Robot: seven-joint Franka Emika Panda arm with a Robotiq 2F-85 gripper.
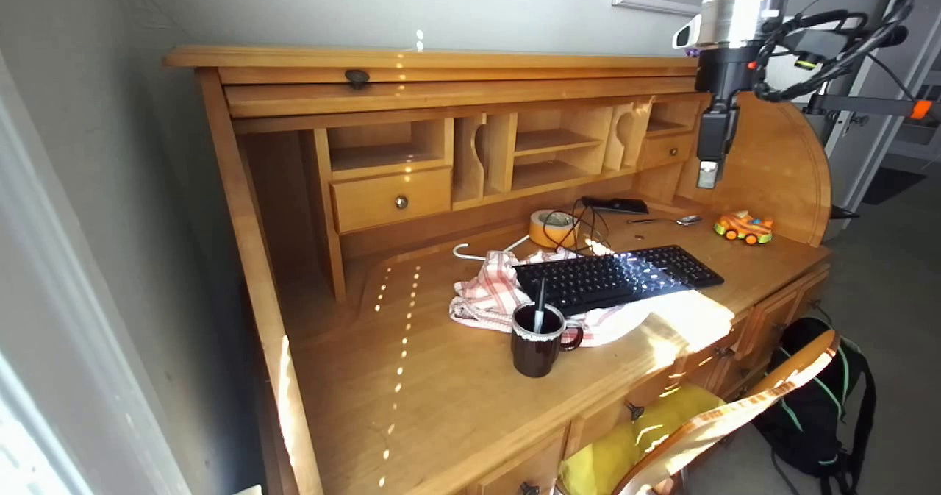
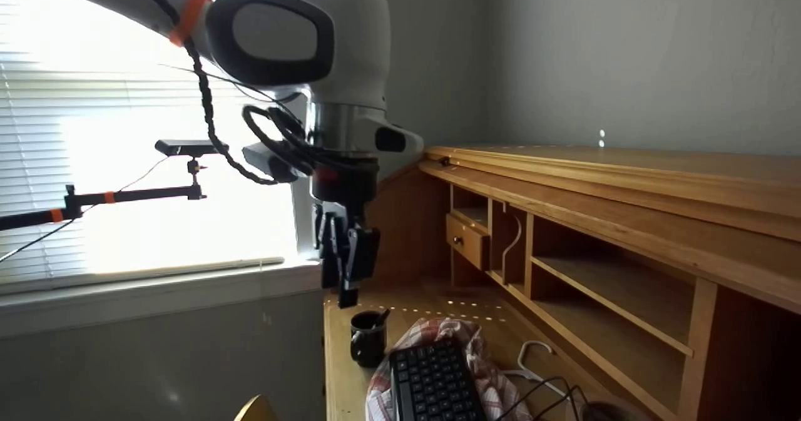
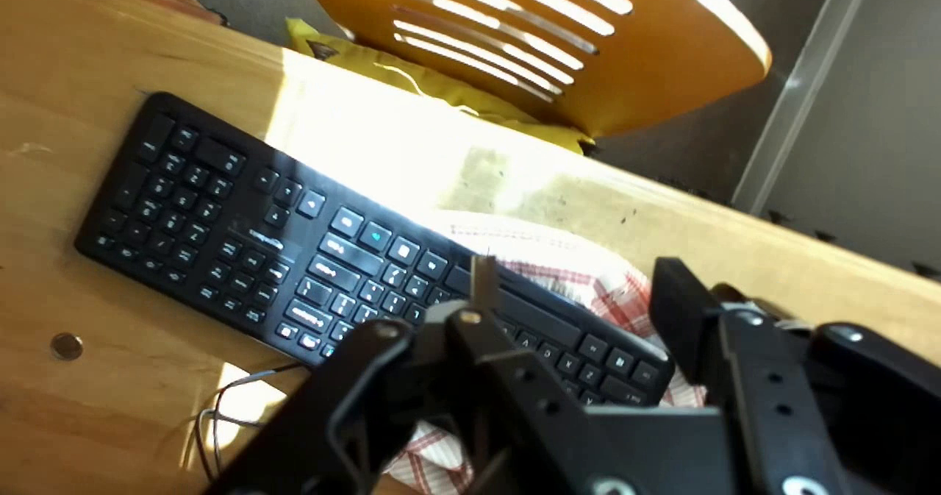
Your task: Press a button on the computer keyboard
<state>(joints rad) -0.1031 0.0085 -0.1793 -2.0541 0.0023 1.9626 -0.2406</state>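
Wooden desk [image 1: 345, 399] bears keyboard [image 1: 621, 278], partly on cloth [image 1: 489, 296]; your gripper [image 3: 577, 282] hangs spread; expect light, stiff, slide-prone handling; press gently; if shifting, grip numpad end [image 3: 173, 193]

Home ofc, wd. desk [image 1: 338, 385], toy car [image 1: 743, 228], kybd [image 1: 617, 278]

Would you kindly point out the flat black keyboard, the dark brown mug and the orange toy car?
Flat black keyboard [image 3: 370, 265], wrist view: among its keys.
Dark brown mug [image 1: 535, 354], in an exterior view: outer wall.
Orange toy car [image 1: 744, 226], in an exterior view: body side.
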